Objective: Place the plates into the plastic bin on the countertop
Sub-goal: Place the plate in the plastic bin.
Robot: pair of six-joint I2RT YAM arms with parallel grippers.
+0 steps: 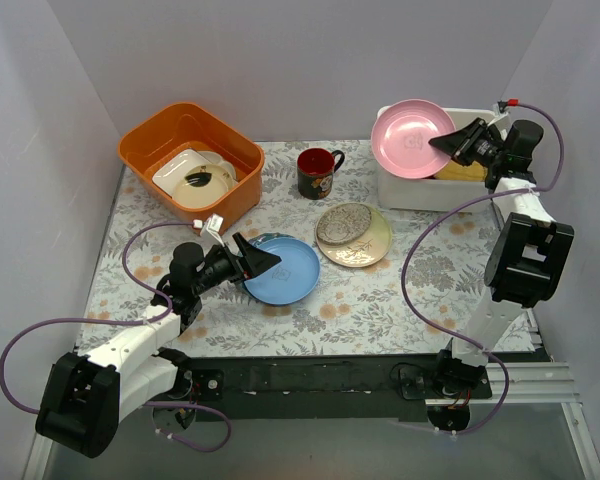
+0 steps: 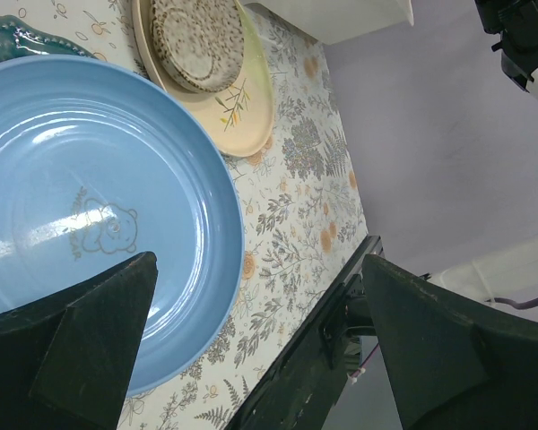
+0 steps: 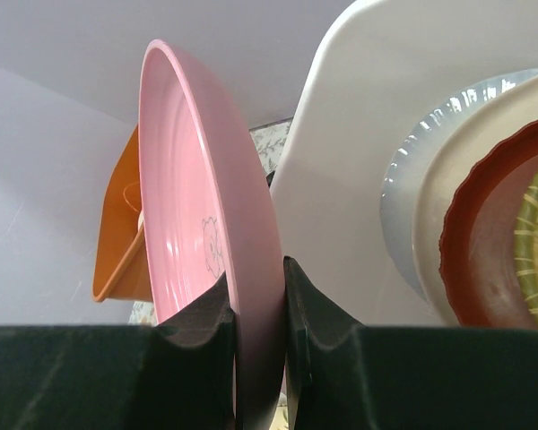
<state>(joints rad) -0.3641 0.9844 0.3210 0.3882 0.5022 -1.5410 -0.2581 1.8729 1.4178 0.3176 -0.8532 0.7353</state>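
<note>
My right gripper (image 1: 448, 143) is shut on the rim of a pink plate (image 1: 408, 138) and holds it on edge over the left end of the white plastic bin (image 1: 420, 190). In the right wrist view the pink plate (image 3: 197, 233) stands between my fingers (image 3: 193, 331), with white, cream, red-brown and yellow woven plates (image 3: 493, 224) stacked in the bin. My left gripper (image 1: 263, 262) is open at the left rim of a blue plate (image 1: 285, 270) on the countertop. A teal plate (image 2: 22, 40) lies under the blue one (image 2: 90, 206). A grey patterned plate (image 1: 344, 223) rests on a cream plate (image 1: 368, 246).
An orange tub (image 1: 185, 130) with white dishes stands at the back left. A dark red-rimmed mug (image 1: 316, 172) stands between the tub and the bin. The table's front edge (image 2: 341, 305) is a black rail near my left gripper.
</note>
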